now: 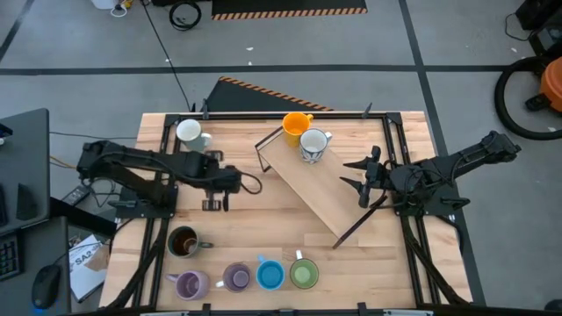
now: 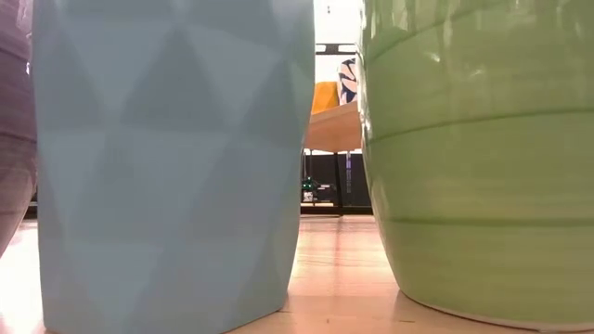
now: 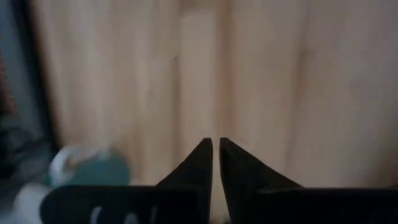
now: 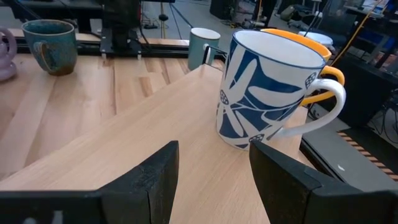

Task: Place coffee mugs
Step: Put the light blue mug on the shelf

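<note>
A white mug with blue leaf shapes (image 1: 313,145) stands upright on a raised wooden board (image 1: 325,189), near the board's far end. An orange mug (image 1: 297,124) stands just behind it, close enough that they look like they touch. From the middle of the table, these two are at about 12 o'clock.

A pale mug (image 1: 190,132) stands alone near the far left corner, at about 10 o'clock. A dark teal mug (image 1: 183,242) stands at about 8 o'clock. Along the near edge, at about 6 o'clock, four mugs stand in a row: a purple mug (image 1: 190,285), a second purple mug (image 1: 236,277), a blue mug (image 1: 270,275) and a green mug (image 1: 304,274). The blue and green ones sit just beside each other with a small gap.

The right gripper (image 1: 366,182) is at about 3 o'clock, by the side of the board. Its fingers are spread apart and hold nothing. It points at the white and blue mug but does not touch it.

The left gripper (image 1: 218,204) hangs over bare wood at about 9 o'clock. Its fingers are slightly apart and hold nothing.

All of this rests on a wooden table (image 1: 386,254).
</note>
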### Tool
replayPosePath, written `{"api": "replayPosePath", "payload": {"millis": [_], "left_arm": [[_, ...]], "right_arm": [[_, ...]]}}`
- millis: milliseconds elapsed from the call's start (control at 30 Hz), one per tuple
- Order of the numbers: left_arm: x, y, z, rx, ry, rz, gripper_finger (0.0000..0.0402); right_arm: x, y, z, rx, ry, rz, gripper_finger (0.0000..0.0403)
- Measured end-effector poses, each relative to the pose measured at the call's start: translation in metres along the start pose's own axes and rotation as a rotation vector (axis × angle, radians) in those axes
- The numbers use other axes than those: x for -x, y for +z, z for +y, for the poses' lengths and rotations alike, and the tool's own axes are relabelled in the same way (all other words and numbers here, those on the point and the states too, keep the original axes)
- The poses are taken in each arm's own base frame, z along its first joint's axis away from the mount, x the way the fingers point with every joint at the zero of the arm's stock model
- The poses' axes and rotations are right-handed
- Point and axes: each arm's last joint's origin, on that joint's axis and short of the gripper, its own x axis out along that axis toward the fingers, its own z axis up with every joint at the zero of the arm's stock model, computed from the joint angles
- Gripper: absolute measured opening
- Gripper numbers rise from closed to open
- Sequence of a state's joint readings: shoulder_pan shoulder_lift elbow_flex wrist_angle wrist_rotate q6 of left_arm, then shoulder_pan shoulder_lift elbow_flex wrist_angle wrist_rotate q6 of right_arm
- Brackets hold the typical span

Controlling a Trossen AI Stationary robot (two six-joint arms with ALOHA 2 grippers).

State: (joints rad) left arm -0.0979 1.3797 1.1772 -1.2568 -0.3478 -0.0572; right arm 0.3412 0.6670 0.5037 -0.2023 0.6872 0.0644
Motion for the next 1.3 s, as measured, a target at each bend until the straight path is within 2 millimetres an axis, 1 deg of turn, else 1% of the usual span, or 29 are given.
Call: {"api": "replayPosePath", "payload": {"millis": [100, 233, 367, 500, 600, 733, 867, 1067, 1200, 1300], "left_arm": [[-0.012, -0.01, 0.011, 0.02, 0.026, 0.067, 0.0058], [-0.029, -0.022, 0.031, 0.09, 0.035, 0.155, 0.0096], [-0.041, -0.033, 0.055, 0.194, 0.04, 0.222, 0.0133], [-0.049, -0.043, 0.079, 0.251, 0.044, 0.272, 0.0155], [-0.053, -0.051, 0.094, 0.267, 0.084, 0.304, 0.0162], [-0.057, -0.059, 0.11, 0.27, 0.101, 0.332, 0.0163], [-0.06, -0.067, 0.123, 0.233, 0.103, 0.358, 0.0163], [-0.066, -0.075, 0.143, 0.137, 0.102, 0.334, 0.0163], [-0.077, -0.085, 0.146, 0.107, 0.051, 0.347, 0.0163], [-0.087, -0.092, 0.146, 0.11, 0.057, 0.361, 0.0163]], "right_arm": [[0.0, 0.0, 0.0, -0.003, 0.001, 0.0, 0.0203], [0.0, 0.0, 0.0, -0.005, 0.008, -0.002, 0.0203], [0.0, 0.001, 0.0, -0.006, 0.008, -0.005, 0.0203], [0.0, 0.001, 0.0, -0.008, 0.008, -0.006, 0.0203], [0.0, 0.001, 0.0, -0.012, 0.008, -0.01, 0.0203], [0.0, 0.003, 0.0, -0.017, 0.009, -0.022, 0.0203], [0.0, 0.004, 0.0, -0.023, 0.01, -0.034, 0.0203], [0.0, 0.004, 0.001, -0.026, 0.01, -0.036, 0.0203], [0.0, 0.005, 0.001, -0.035, 0.01, -0.039, 0.0203], [0.0, 0.005, 0.001, -0.036, 0.011, -0.039, 0.0203]]}}
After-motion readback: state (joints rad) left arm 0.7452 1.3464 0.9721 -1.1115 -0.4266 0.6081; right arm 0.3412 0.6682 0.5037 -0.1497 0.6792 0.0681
